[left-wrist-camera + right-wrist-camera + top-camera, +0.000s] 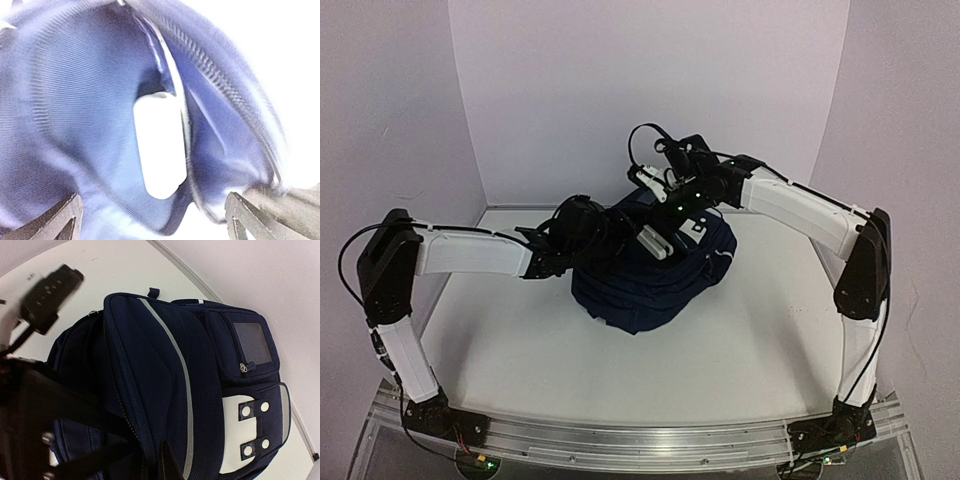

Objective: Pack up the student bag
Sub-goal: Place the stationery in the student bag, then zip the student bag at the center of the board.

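The student bag [650,285] lies toward the back of the white table [720,370], the left gripper [152,222] spread wide inside its opening before a white object [160,145], the right gripper [159,465] closed on its flap edge, pale walls [620,90] around.

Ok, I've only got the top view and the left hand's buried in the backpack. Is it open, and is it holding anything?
Observer: The left wrist view shows the left hand open inside the backpack, fingers wide apart, nothing gripped.
Operator: Anything in front of it?
Observer: A white oblong item lies against the blue lining, just beyond the fingers, left of the zipper in that view.
Operator: And the right hand?
Observer: Its wrist view shows the right hand shut, apparently pinching the edge of the backpack's opening.
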You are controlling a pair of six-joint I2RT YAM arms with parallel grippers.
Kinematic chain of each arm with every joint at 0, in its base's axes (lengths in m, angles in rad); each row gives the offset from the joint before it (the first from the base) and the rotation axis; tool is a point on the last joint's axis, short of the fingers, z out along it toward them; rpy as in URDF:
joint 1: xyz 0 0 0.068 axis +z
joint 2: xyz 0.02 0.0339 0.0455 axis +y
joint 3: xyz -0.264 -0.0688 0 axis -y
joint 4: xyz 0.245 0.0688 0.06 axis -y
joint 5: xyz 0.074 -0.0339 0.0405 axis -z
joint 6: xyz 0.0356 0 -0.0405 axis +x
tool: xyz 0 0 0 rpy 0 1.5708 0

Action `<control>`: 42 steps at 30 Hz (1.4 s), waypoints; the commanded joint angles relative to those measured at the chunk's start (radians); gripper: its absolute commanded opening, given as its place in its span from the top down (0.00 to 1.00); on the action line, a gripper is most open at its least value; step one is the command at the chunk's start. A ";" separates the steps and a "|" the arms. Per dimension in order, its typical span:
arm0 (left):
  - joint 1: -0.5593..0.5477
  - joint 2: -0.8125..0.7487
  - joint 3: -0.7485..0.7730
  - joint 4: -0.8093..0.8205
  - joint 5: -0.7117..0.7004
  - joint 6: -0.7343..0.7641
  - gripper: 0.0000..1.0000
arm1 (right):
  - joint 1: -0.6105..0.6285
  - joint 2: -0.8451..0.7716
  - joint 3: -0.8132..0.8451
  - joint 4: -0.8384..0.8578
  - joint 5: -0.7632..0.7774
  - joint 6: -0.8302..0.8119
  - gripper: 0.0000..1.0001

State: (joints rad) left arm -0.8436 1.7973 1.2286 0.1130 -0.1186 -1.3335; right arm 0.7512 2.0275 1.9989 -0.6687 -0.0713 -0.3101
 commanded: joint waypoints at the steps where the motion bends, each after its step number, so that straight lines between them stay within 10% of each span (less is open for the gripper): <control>1: 0.004 -0.165 -0.077 -0.130 -0.032 0.195 0.00 | -0.020 -0.111 -0.022 0.027 -0.021 -0.014 1.00; 12: 0.280 -0.312 -0.116 -0.196 0.503 0.611 0.00 | -0.054 -0.185 -0.239 -0.018 -0.066 -0.088 1.00; 42: 0.354 0.072 0.139 -0.190 0.948 1.628 0.19 | -0.198 -0.154 -0.327 -0.282 -0.225 -0.274 0.91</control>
State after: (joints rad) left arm -0.4897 1.8389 1.3044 -0.1224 0.7631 0.1627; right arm 0.5551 1.8533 1.6881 -0.8570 -0.3046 -0.5779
